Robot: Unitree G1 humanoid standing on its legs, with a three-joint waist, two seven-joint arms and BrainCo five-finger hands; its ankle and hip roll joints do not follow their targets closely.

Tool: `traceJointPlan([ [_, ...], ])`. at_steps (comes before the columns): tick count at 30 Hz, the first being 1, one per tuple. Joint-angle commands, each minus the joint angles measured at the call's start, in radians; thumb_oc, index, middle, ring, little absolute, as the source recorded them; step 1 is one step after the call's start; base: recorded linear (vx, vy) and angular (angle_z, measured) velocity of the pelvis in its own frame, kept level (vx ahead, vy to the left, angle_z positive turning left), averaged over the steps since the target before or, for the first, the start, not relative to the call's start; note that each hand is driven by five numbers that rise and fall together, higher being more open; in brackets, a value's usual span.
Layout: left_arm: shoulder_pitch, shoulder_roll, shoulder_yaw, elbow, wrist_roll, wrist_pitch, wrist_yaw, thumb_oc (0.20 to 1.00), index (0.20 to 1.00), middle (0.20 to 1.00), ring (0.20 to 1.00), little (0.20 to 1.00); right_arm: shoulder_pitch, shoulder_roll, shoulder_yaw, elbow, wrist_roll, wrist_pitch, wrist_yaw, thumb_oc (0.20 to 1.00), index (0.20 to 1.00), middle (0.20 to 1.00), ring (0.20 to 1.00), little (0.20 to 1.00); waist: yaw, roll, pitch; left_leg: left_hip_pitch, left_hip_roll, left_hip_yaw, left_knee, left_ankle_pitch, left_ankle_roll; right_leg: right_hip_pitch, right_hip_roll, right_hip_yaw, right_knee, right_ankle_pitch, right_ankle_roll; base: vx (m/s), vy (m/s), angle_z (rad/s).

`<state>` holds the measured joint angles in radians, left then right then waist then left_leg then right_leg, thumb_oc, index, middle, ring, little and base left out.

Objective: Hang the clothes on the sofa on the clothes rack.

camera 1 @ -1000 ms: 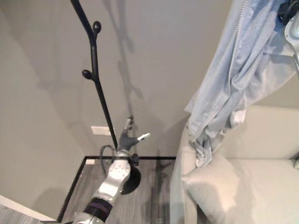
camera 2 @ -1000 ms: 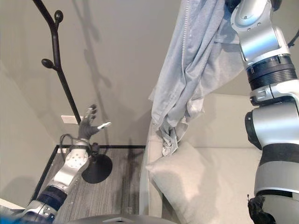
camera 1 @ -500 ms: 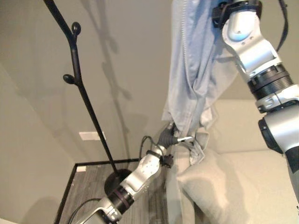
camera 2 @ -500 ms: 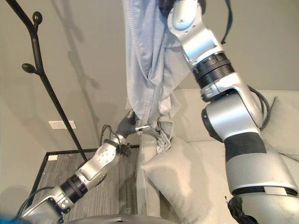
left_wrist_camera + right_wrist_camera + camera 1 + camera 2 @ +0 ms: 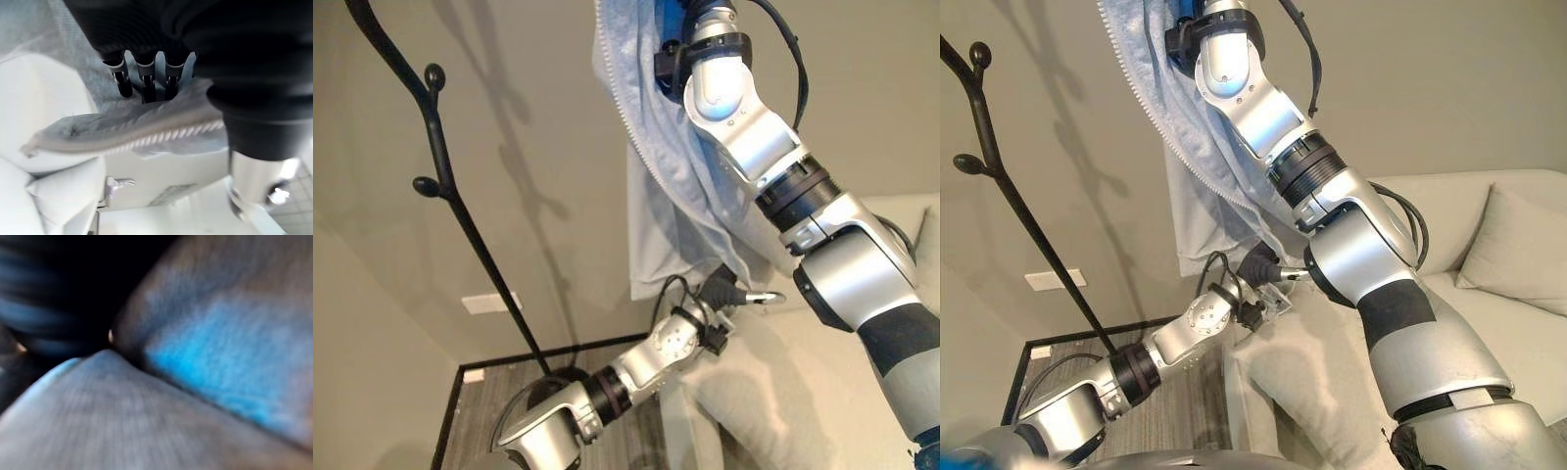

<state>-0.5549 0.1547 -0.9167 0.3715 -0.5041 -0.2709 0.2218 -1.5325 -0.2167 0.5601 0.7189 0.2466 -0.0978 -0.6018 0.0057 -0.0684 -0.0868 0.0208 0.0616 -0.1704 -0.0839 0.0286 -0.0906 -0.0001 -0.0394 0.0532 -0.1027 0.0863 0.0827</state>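
The light blue-grey zip jacket [image 5: 675, 196] hangs in the air, lifted high above the sofa's [image 5: 1528, 343] arm end; the robot's right arm reaches up along it to the top of the head views, where the right hand [image 5: 677, 59] sits against the garment's upper part under its dark cover. Its fingers are buried in or behind the cloth, so I cannot tell whether they are curled or straight, and the right wrist view offers just blurred grey fabric [image 5: 122, 421] close to the lens. The jacket's toothed zip edge [image 5: 1151, 108] runs down diagonally from the top, and the cloth falls in long folds toward the sofa's armrest. The left hand [image 5: 724, 292] comes up from the lower left and meets the jacket's lower hem just over a pale cushion [image 5: 1312, 362] at that end of the sofa. In the left wrist view the fingers [image 5: 144, 81] reach down behind a strip of the hem with its zip teeth [image 5: 146, 125] — the thumb on the near side — but the hand is still open around that edge, not yet pinching it. The black clothes rack [image 5: 440, 186] stands well apart from the jacket, by the wall at the left, with knobbed branches bare and its base on the dark floor [image 5: 1067, 352]. A second cushion [image 5: 1528, 240] leans at the sofa's far corner.
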Motion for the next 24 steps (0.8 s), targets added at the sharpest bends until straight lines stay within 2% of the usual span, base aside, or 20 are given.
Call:
traceJointPlan([
  [1, -0.097, -0.073, 0.033, 0.168, 0.022, -0.003, 0.013, 0.2, 0.2, 0.2, 0.2, 0.2, -0.122, -0.013, -0.006, 0.09, 0.024, -0.052, -0.011, 0.2, 0.2, 0.2, 0.2, 0.2, 0.012, 0.005, -0.068, -0.044, -0.048, -0.102, -0.003, -0.036, 0.021, 0.005, 0.023, 0.1, 0.015, -0.075, 0.027, 0.01, 0.011, -0.04],
  [9, -0.031, 0.009, 0.156, 0.196, 0.09, 0.004, 0.097, 0.2, 0.2, 0.2, 0.2, 0.2, -0.068, -0.144, 0.007, -0.009, -0.014, -0.033, -0.011, 0.2, 0.2, 0.2, 0.2, 0.2, 0.03, 0.003, -0.063, -0.044, -0.05, -0.106, -0.003, -0.031, 0.02, 0.009, 0.022, 0.094, 0.015, -0.077, 0.028, 0.0, 0.001, 0.0],
  [10, 0.001, 0.035, 0.201, 0.174, 0.114, -0.002, 0.117, 0.2, 0.2, 0.2, 0.2, 0.2, -0.043, -0.211, -0.015, -0.068, -0.032, -0.036, -0.024, 0.2, 0.2, 0.2, 0.2, 0.2, 0.035, 0.003, -0.06, -0.044, -0.049, -0.108, -0.003, -0.032, 0.02, 0.01, 0.022, 0.092, 0.015, -0.078, 0.028, 0.0, 0.0, 0.0],
  [16, 0.149, 0.154, 0.384, -0.001, 0.204, 0.0, 0.172, 0.2, 0.2, 0.2, 0.2, 0.2, 0.074, -0.458, -0.14, -0.269, -0.108, -0.039, -0.079, 0.2, 0.2, 0.2, 0.2, 0.2, 0.064, -0.002, -0.057, -0.051, -0.051, -0.123, -0.003, -0.023, 0.021, 0.009, 0.021, 0.083, 0.015, -0.078, 0.03, 0.01, -0.001, 0.06],
  [19, 0.205, 0.218, 0.496, -0.1, 0.292, 0.007, 0.203, 0.2, 0.2, 0.2, 0.2, 0.2, 0.161, -0.562, -0.233, -0.364, -0.169, -0.036, -0.098, 0.2, 0.2, 0.2, 0.2, 0.2, 0.076, -0.002, -0.059, -0.052, -0.05, -0.129, -0.003, -0.024, 0.02, 0.011, 0.022, 0.079, 0.015, -0.083, 0.031, 0.02, -0.002, 0.09],
  [20, 0.229, 0.25, 0.564, -0.151, 0.343, 0.004, 0.222, 0.2, 0.2, 0.2, 0.2, 0.2, 0.204, -0.619, -0.271, -0.408, -0.211, -0.032, -0.1, 0.2, 0.2, 0.2, 0.2, 0.2, 0.084, 0.0, -0.059, -0.052, -0.05, -0.133, -0.003, -0.025, 0.02, 0.012, 0.021, 0.076, 0.015, -0.086, 0.031, 0.02, -0.005, 0.14],
  [21, 0.238, 0.255, 0.564, -0.162, 0.346, 0.011, 0.222, 0.2, 0.2, 0.2, 0.2, 0.2, 0.219, -0.617, -0.283, -0.419, -0.215, -0.027, -0.098, 0.2, 0.2, 0.2, 0.2, 0.2, 0.083, -0.004, -0.062, -0.051, -0.05, -0.134, -0.003, -0.026, 0.02, 0.013, 0.021, 0.075, 0.015, -0.086, 0.031, 0.03, -0.001, 0.14],
  [23, 0.26, 0.296, 0.679, -0.246, 0.425, 0.01, 0.255, 0.2, 0.2, 0.2, 0.2, 0.2, 0.307, -0.665, -0.337, -0.492, -0.291, -0.018, -0.076, 0.2, 0.2, 0.2, 0.2, 0.2, 0.092, 0.002, -0.063, -0.049, -0.049, -0.135, -0.003, -0.028, 0.019, 0.015, 0.021, 0.072, 0.015, -0.09, 0.031, 0.03, -0.001, 0.13],
  [24, 0.267, 0.3, 0.679, -0.253, 0.427, 0.014, 0.255, 0.2, 0.2, 0.2, 0.2, 0.2, 0.319, -0.662, -0.347, -0.501, -0.294, -0.015, -0.074, 0.2, 0.2, 0.2, 0.2, 0.2, 0.091, -0.001, -0.065, -0.049, -0.049, -0.135, -0.003, -0.029, 0.019, 0.016, 0.021, 0.072, 0.015, -0.091, 0.031, 0.06, -0.006, 0.09],
])
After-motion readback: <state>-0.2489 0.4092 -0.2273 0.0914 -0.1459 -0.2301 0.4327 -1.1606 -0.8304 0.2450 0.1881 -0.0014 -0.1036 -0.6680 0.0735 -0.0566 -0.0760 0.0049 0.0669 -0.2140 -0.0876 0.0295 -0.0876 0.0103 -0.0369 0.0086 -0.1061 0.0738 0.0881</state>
